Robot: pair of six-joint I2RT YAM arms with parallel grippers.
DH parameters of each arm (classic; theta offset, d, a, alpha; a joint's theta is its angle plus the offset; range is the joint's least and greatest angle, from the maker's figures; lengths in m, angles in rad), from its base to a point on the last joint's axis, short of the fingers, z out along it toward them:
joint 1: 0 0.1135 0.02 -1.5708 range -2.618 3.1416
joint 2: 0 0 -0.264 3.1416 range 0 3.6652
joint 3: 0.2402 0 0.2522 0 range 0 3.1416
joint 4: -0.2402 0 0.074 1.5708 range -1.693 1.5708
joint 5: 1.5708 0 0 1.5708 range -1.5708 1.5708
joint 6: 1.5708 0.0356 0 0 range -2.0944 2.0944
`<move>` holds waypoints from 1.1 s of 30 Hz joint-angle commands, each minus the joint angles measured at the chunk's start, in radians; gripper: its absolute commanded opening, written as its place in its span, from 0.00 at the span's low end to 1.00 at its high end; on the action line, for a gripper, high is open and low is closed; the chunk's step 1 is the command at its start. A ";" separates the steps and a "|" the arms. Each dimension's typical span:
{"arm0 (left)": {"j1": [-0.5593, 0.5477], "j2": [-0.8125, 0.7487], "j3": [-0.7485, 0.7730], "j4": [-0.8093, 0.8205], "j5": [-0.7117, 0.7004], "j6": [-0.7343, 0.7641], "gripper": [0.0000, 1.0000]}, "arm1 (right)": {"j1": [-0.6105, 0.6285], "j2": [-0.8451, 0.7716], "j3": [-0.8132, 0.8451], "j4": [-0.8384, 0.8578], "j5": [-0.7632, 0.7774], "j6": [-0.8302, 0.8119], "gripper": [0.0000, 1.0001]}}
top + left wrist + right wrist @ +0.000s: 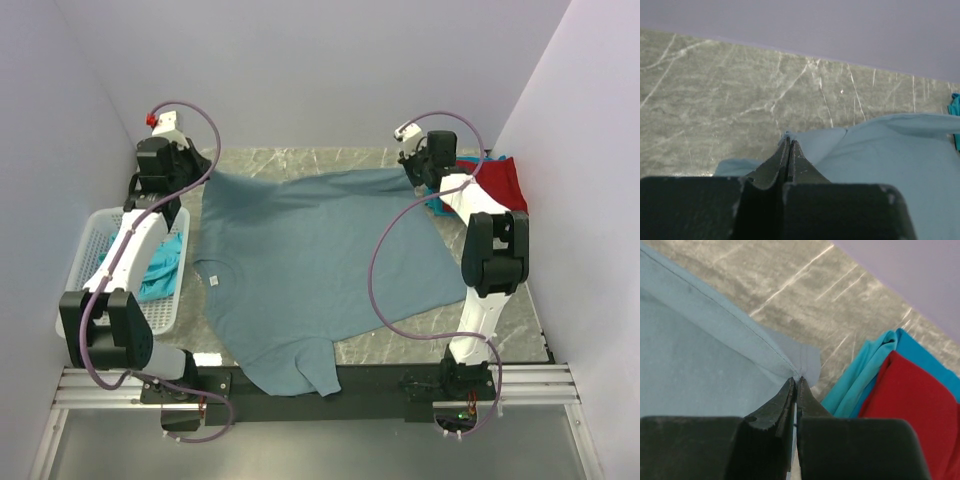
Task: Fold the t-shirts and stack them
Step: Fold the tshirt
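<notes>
Operator: Left hand [789, 145] sits nearest my lens. It is closed tight on a fold of the blue-grey t-shirt [320, 260], at the garment's far left corner. Right hand [796, 382] is likewise closed, pinching the hemmed far right corner of the same shirt.

Inspector: Position of the garment?

Operator: It lies spread over the middle of the worktop [715, 90], collar toward the basket [88, 245] on my left, with one sleeve hanging over the near edge. Wrinkles run between the two hands. A red t-shirt [910, 410] and a teal t-shirt [867, 370] lie just beside the right hand. A second teal t-shirt [160, 272] lies in the basket.

Inspector: Step in hand, and how do you do it well?

Operator: I judge it to be the first fold, with the far edge carried toward me. I would lift both corners level, draw them apart until the edge is taut, and travel at one pace so the fold lands straight. Two risks noted. The right hand's grip is on the very corner and could slip. On lifting, that hand could also catch the neighbouring pile.
</notes>
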 commanded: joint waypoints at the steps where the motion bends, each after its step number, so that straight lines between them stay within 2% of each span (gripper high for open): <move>1: 0.000 -0.069 -0.022 0.000 0.041 -0.004 0.00 | -0.011 -0.078 -0.019 0.042 -0.007 0.008 0.00; 33: -0.040 -0.311 -0.272 -0.086 0.093 -0.038 0.00 | -0.054 -0.101 -0.131 0.063 -0.010 -0.005 0.00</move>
